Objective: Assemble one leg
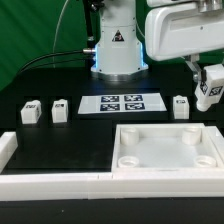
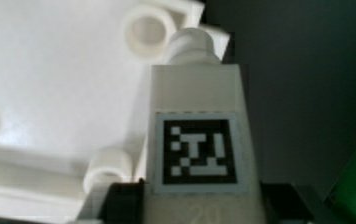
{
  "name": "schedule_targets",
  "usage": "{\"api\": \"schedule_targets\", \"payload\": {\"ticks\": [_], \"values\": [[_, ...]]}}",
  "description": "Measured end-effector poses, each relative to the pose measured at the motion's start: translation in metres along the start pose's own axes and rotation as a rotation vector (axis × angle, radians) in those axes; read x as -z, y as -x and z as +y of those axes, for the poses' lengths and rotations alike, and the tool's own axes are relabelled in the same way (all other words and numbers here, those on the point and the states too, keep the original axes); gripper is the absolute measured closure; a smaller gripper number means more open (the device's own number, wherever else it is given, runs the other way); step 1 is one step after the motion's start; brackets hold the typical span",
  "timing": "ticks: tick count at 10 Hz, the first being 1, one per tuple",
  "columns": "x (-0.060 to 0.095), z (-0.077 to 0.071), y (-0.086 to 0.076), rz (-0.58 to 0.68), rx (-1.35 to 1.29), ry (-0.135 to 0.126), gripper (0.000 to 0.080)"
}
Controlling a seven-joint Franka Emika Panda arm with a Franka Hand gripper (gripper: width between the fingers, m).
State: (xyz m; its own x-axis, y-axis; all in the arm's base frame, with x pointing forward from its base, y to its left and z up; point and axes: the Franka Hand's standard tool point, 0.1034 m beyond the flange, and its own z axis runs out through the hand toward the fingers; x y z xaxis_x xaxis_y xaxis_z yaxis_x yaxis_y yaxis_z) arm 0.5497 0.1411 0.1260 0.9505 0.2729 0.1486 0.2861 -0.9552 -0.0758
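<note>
My gripper [image 1: 209, 93] is shut on a leg [image 1: 211, 88], a small white block with a black-and-white tag, and holds it in the air above the far right corner of the big white panel [image 1: 165, 165]. In the wrist view the held leg [image 2: 196, 110] runs away from my gripper [image 2: 200, 206], tag facing the camera, its round tip over the panel's corner. The panel [image 2: 50, 90] lies beneath, with a round corner socket [image 2: 148, 28] close to the tip. Three more legs stand on the table: two at the exterior view's left [image 1: 30, 112] [image 1: 60, 108], one at the right [image 1: 181, 105].
The marker board [image 1: 122, 102] lies on the black table behind the panel. The robot base [image 1: 117, 50] stands at the back centre. A white L-shaped rail [image 1: 50, 180] runs along the front left, joining the panel's front.
</note>
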Motion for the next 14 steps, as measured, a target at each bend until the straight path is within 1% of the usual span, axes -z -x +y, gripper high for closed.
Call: {"api": "schedule_targets", "payload": {"ticks": [2, 4, 5, 6, 7, 8, 9, 10, 11, 13, 14], "values": [[-0.007, 0.011, -0.019, 0.032, 0.012, 0.000, 0.0506], [-0.008, 0.010, -0.018, 0.051, 0.014, 0.003, 0.0506], [-0.006, 0.013, -0.025, 0.130, 0.020, 0.016, 0.0506], [-0.008, 0.015, -0.022, 0.192, 0.021, 0.029, 0.0506], [-0.011, 0.015, -0.017, 0.186, 0.021, 0.028, 0.0506], [-0.010, 0.016, -0.019, 0.185, 0.020, 0.028, 0.0506], [-0.008, 0.025, -0.025, 0.189, 0.018, 0.033, 0.0506], [-0.007, 0.038, -0.037, 0.203, 0.016, 0.039, 0.0506], [-0.010, 0.044, -0.049, 0.193, 0.034, 0.037, 0.0506], [-0.014, 0.053, -0.066, 0.201, 0.059, 0.039, 0.0506], [-0.015, 0.052, -0.064, 0.210, 0.063, 0.041, 0.0506]]}}
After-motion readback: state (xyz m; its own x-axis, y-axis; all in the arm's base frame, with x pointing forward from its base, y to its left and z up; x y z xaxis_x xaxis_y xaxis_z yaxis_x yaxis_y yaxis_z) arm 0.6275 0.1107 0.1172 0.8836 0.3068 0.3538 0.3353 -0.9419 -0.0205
